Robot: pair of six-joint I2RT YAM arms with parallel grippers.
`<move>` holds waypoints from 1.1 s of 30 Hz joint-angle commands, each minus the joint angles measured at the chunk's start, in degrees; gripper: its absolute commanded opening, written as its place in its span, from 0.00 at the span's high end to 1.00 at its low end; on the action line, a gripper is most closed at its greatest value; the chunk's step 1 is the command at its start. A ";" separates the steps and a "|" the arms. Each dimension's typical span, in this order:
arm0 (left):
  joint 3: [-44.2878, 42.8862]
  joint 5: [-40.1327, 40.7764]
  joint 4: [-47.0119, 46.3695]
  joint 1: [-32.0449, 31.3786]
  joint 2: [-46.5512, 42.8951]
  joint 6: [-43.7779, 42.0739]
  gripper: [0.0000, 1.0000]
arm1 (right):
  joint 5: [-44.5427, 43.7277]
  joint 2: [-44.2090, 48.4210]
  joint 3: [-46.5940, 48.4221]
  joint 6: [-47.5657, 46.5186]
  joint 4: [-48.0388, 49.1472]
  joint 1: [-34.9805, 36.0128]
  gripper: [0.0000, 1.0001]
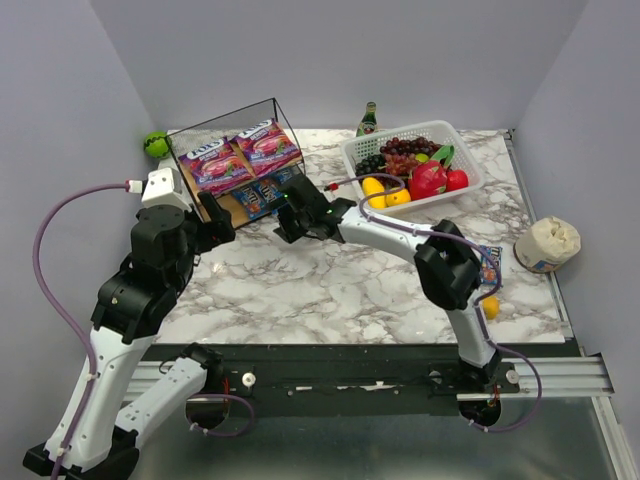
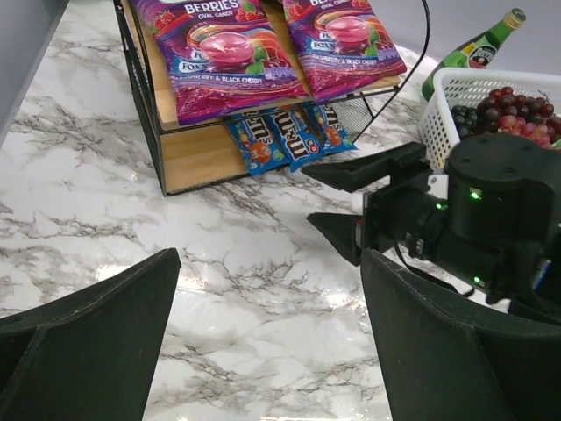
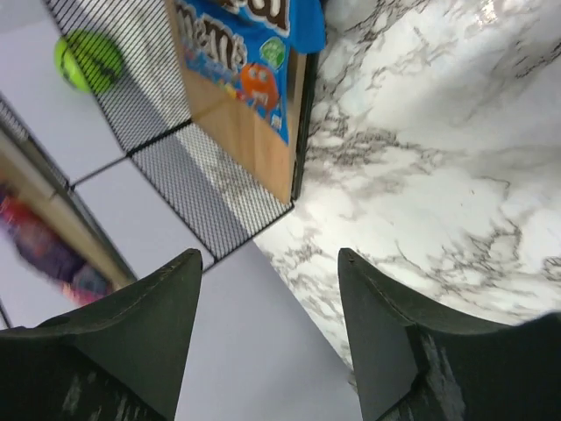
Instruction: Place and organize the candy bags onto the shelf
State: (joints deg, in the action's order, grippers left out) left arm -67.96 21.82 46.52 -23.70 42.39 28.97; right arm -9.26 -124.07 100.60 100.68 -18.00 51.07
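Right claw [image 3: 269,259]: wide open, nothing in it, on the move just off the front lower corner of the shelf [image 2: 197,158]. Left claw [image 2: 269,263]: also spread wide and empty, hovering over bare bench [image 2: 88,175], with the shelf ahead of it and the right claw just ahead to its right. Two purple berry candy bags [image 2: 223,53] lie flat on the top board. Blue candy packets [image 2: 289,136] sit on the lower board directly ahead of the right claw, their front ends poking past the board edge. My worries: with its fingers spread this close, a small advance by the right claw could snag the black wire frame and shove the light shelf, or catch the overhanging blue packets and drag them onto the bench. A jolt might also slide the purple bags off, since they overhang the front edge of the top board. The two claws are near each other, so moving both at once risks a knock. I can count only three blue packets; the upper board hides whatever lies deeper. In the top view a blue-printed flat thing [image 1: 490,257] lies beside the right arm's elbow, partly covered, and I cannot tell if it is a packet. The purple bags are only a blur at the left of the right wrist view, and the left wrist view cuts off their tops.
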 commanded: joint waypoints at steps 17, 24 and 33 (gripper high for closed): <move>2.48 -4.86 -1.08 0.06 0.50 -4.01 0.01 | -25.02 49.00 -47.32 -21.85 -22.94 -13.79 0.28; 2.57 -6.44 -1.17 -0.03 1.38 -4.19 0.01 | -23.18 54.37 -54.88 -25.44 -24.89 -26.36 0.30; 2.57 -6.88 -0.73 0.06 1.47 -4.45 0.01 | -17.91 51.22 -56.39 -40.62 -18.49 -41.74 0.32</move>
State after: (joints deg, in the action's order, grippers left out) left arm -65.43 16.10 46.30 -23.70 44.10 25.39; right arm -28.40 -70.96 44.42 69.82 -39.81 13.54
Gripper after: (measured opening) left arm 0.988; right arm 0.680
